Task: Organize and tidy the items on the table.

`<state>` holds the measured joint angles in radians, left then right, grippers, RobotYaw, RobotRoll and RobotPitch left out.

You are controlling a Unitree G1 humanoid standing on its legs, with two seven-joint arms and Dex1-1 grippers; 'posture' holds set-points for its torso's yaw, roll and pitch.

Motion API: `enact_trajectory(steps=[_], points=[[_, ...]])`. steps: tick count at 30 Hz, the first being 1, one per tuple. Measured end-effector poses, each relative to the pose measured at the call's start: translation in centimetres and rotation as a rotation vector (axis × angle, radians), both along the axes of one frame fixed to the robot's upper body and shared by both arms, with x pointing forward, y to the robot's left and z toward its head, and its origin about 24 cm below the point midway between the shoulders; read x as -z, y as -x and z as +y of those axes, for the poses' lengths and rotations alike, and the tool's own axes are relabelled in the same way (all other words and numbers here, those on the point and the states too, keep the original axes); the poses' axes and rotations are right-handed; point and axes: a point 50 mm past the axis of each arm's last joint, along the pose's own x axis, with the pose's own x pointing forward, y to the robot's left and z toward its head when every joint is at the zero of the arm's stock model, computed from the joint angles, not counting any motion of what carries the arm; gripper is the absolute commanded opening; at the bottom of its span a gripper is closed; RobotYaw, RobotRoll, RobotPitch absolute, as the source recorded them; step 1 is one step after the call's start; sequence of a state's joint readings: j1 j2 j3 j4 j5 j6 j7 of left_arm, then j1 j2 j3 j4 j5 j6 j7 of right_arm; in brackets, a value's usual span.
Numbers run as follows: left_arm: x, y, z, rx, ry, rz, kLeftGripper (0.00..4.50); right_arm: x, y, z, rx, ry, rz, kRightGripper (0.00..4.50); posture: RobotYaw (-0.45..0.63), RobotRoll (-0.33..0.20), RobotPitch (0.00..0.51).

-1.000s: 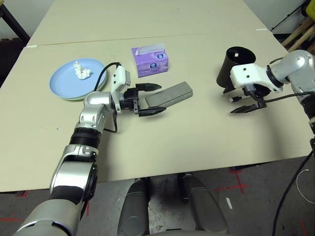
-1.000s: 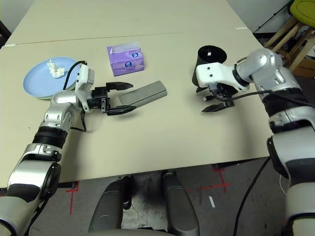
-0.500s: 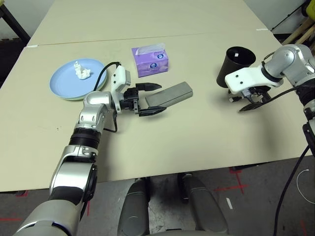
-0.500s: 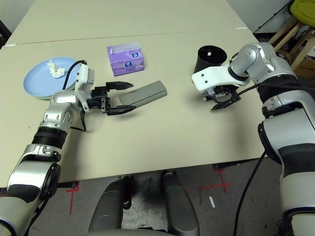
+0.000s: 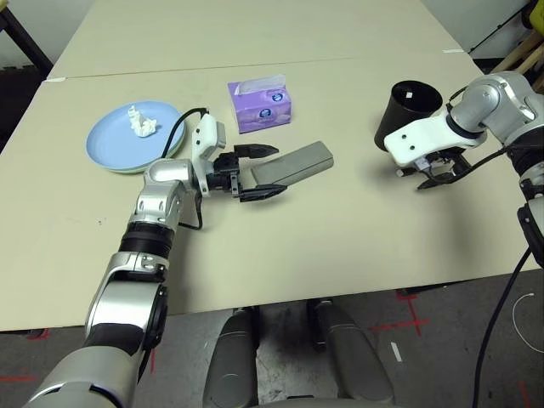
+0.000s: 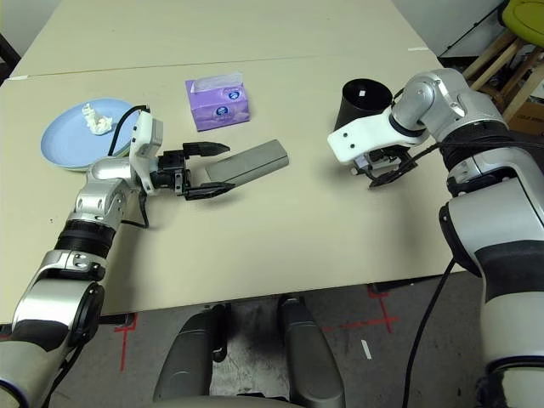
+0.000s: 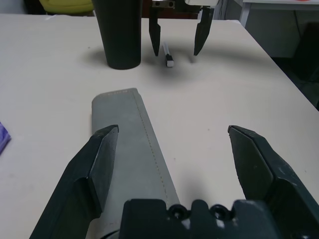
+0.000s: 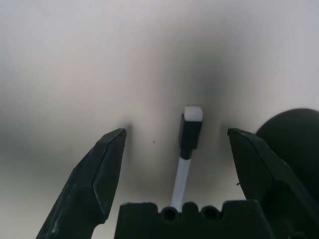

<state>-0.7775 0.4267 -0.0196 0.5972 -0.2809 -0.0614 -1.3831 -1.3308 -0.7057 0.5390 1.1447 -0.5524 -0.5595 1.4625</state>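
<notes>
The grey glasses case (image 5: 293, 164) lies mid-table, its near end between the fingers of my open left gripper (image 5: 251, 172); in the left wrist view the case (image 7: 132, 144) sits close to one finger (image 7: 97, 164). A light blue plate (image 5: 127, 140) at the left holds a crumpled white tissue wad (image 5: 140, 121). The black cup (image 5: 408, 110) stands upright at the right. Beside it my right gripper (image 6: 387, 170) points down, open, straddling the thin white pen (image 8: 187, 154), which lies flat on the table (image 5: 340, 238).
A purple tissue box (image 5: 260, 104) stands behind the case. A seam (image 5: 255, 66) crosses the far part of the tabletop. The near half of the table in front of both arms is bare. The table's right edge is close to the right arm.
My right gripper has moved toward the cup, turning to point down over the pen. The left arm and the case have not moved.
</notes>
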Motion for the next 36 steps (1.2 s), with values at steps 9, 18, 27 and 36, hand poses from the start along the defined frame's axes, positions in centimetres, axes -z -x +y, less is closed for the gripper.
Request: enact_trajectory(steps=[9,18,27,36], points=[[-0.1,0.0,0.1,-0.002,-0.004,-0.002,4.5,0.1,0.0,-0.1,-0.006,0.02,-0.006,4.49,0.06,0.0,0.245],[-0.1,0.0,0.1,-0.001,-0.004,-0.003,4.5,0.6,-0.2,-0.2,-0.004,0.023,-0.045,4.49,0.06,0.0,0.246],[-0.2,0.0,0.1,-0.001,-0.004,-0.005,4.5,1.7,0.0,-0.4,-0.002,0.019,-0.026,4.49,0.06,0.0,0.246],[-0.2,0.0,0.1,-0.001,-0.004,-0.005,4.5,1.9,0.1,-0.5,0.002,0.023,0.001,2.2,0.07,0.0,0.243]])
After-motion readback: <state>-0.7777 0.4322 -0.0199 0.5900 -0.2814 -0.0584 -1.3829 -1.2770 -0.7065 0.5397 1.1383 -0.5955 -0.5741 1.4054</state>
